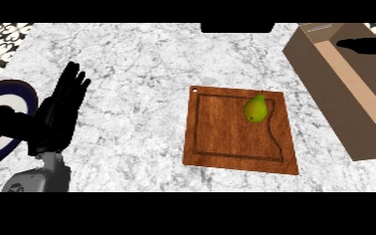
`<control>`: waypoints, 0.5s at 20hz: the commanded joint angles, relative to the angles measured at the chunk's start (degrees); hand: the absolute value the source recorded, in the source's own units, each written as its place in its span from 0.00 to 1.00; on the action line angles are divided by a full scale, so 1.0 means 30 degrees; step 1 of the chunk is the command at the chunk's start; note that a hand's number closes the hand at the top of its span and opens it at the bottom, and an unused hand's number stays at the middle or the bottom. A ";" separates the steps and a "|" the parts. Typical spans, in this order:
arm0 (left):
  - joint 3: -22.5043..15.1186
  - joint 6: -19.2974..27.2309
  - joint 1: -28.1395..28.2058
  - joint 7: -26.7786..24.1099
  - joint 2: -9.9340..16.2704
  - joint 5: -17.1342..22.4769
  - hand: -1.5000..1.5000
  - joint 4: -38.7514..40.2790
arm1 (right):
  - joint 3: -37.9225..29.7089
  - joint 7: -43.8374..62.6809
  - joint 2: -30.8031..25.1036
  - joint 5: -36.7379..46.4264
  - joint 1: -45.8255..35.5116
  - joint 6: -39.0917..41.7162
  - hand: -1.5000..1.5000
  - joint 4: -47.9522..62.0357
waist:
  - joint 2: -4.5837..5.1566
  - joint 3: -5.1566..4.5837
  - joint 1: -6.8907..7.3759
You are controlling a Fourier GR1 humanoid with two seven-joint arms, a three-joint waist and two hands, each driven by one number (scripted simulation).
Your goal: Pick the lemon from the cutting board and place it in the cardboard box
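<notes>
Lying on the wooden cutting board (238,132) near its far right edge, the pear-shaped yellow-green lemon (255,108) sits outside the cardboard box (334,87). Left robot hand (62,104) rests spread, holding nothing; right hand partly seen. Grasping the fruit appears outstanding.

Cardboard box (334,87) and plate (16,110) cut off at edges.

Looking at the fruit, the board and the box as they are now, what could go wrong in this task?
1. The fruit on the board looks like a green pear, not a lemon, so it may not be recognised.
2. The left hand shows, open, far left of the board; the box is at the far right, a long reach.
3. The rounded fruit may roll when touched.
</notes>
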 commanded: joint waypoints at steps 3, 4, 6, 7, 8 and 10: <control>0.0104 0.0596 -0.0712 0.0752 0.0065 -0.0337 0.50 0.0050 | -0.3113 -0.0138 -0.0323 -0.4751 -0.0232 0.2327 0.00 -0.0292 | -0.0042 -0.0003 -0.0293; 0.0491 -0.0142 0.0024 -0.0474 0.0286 0.0106 0.50 0.0376 | -0.3530 -0.1035 0.0124 -0.5284 0.0085 0.1708 0.00 -0.0170 | 0.0007 -0.0010 -0.0140; -0.0093 -0.0006 0.1122 -0.0792 -0.0245 -0.0199 0.50 -0.0292 | -0.3763 -0.0664 -0.0177 -0.6199 0.1221 0.2783 0.00 -0.1377 | -0.0074 -0.0023 -0.0217; -0.0018 -0.0358 0.0593 0.0027 0.0266 0.0015 0.50 -0.0554 | -0.4232 -0.0772 -0.0596 -0.6592 0.0664 0.2441 0.00 -0.0452 | -0.0016 -0.0014 -0.0077; -0.0745 0.0379 0.1264 -0.0059 -0.0332 -0.0905 0.50 -0.1147 | -0.4397 -0.1429 -0.0836 -0.7035 0.2157 0.3169 0.00 -0.1223 | -0.0048 -0.0014 -0.0174; -0.0108 0.0075 0.0489 -0.0631 -0.0323 -0.0216 0.50 0.0167 | -0.4624 -0.2106 -0.1139 -0.7567 0.2768 0.2864 0.00 -0.0960 | 0.0007 -0.0018 -0.0141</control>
